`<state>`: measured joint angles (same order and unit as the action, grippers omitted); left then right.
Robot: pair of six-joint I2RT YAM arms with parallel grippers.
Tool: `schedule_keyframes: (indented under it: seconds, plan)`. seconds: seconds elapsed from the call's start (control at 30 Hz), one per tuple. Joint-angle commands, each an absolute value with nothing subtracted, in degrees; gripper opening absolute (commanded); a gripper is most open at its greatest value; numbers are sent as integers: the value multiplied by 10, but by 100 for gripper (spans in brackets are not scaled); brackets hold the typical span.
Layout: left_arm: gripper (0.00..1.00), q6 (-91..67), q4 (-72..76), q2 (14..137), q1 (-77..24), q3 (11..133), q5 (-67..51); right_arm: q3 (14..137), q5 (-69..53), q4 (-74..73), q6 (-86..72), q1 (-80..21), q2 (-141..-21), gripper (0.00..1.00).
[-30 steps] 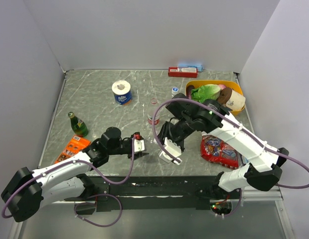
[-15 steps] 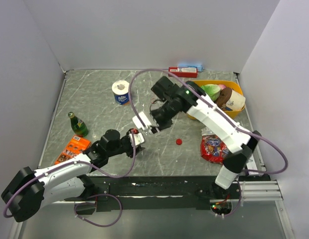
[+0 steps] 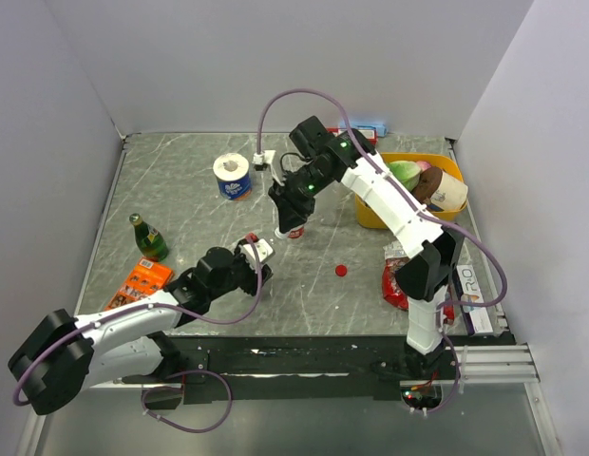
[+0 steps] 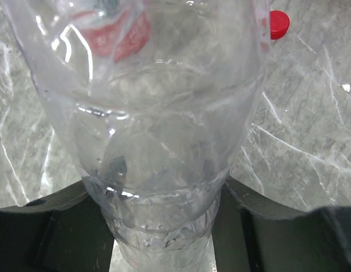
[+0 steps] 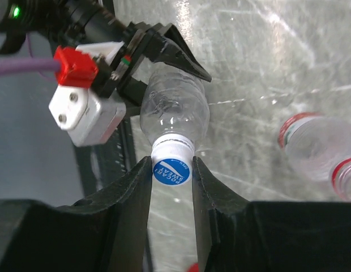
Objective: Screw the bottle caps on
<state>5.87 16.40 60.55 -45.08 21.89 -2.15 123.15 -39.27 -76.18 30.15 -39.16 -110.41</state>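
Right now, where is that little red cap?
In the top view the red cap lies loose on the table, right of centre, between the bottle held by the left gripper and the red snack bag.

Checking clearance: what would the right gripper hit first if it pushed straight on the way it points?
The right gripper grips the blue cap; pushing on, its fingers would probably meet the wider bottle shoulder just beyond.
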Motion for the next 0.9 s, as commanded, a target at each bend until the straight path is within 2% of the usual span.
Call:
schedule_keyframes:
  seconds: [0.0, 0.13, 0.23, 0.3, 0.33, 0.43, 0.53, 0.67, 0.77, 0.8, 0.87]
  plan:
    - [1, 33, 282, 599, -454, 272, 0, 1223, -394, -828, 165, -404, -1108, 7]
    - [1, 33, 287, 612, -454, 273, 57, 1202, -388, -827, 112, -403, -1103, 7]
    - [1, 29, 285, 624, -454, 280, 82, 1197, -393, -831, 105, -399, -1107, 12]
    - [1, 27, 276, 627, -454, 287, 76, 1231, -375, -831, 104, -391, -1109, 23]
    - [1, 27, 262, 627, -454, 288, 70, 1255, -370, -832, 105, -386, -1114, 35]
    - [1, 25, 223, 628, -454, 294, 43, 1352, -346, -843, 109, -360, -1114, 52]
    - [1, 36, 196, 628, -453, 291, 4, 1376, -367, -839, 125, -326, -1080, 59]
    - [1, 61, 158, 628, -454, 280, -69, 1349, -423, -808, 158, -274, -1023, 61]
    - [1, 101, 141, 624, -448, 274, -147, 1270, -502, -804, 305, -270, -955, 61]
    - [1, 127, 132, 618, -445, 272, -174, 1213, -518, -809, 434, -275, -909, 61]
    - [1, 185, 115, 597, -432, 272, -260, 1099, -496, -778, 536, -304, -854, 61]
